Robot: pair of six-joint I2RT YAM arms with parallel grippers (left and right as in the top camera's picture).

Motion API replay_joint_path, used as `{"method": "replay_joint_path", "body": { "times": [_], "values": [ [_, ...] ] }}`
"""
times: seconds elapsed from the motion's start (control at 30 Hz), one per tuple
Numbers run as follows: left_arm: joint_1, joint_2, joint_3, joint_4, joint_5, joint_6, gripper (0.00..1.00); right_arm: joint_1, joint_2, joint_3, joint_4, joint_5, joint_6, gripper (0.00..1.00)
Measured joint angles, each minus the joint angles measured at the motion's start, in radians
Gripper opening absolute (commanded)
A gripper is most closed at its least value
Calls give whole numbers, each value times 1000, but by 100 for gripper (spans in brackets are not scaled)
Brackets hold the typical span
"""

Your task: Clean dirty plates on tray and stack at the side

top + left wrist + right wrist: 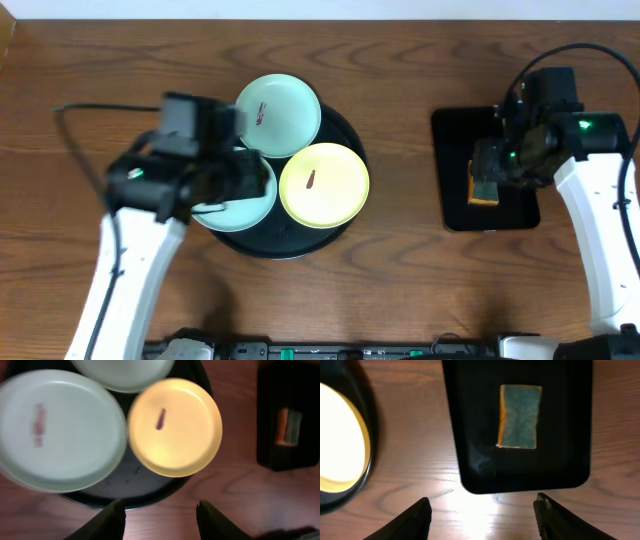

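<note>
**Left gripper [160, 510] and right gripper [482, 502]: both spread, both empty**

On my left feed the fingers stand partly apart with nothing between them, hanging above the edge of the round tray [285, 243]. On my right feed the jaws are wider, also empty, over the near edge of the small rectangular tray [470, 435], where a sponge [520, 416] lies flat.

Underneath is a dark brown wooden table [400, 300] with clear grain. A pale strip runs beyond its far edge.

All three plates lie on the round tray. The yellow plate [323, 184] and a green plate [278, 115] each carry a red-brown smear. A second green plate [245, 212] sits partly under my left arm.
</note>
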Motion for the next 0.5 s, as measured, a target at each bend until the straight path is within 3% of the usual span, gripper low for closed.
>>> {"method": "replay_joint_path", "body": {
  "times": [0.3,0.5],
  "values": [
    [-259,241,-1,219,-22,-82,48,-92,0,0,66,3,2,68],
    [-347,387,-2,356,-22,-90,48,-186,29,0,96,4,19,75]
  ]
}}
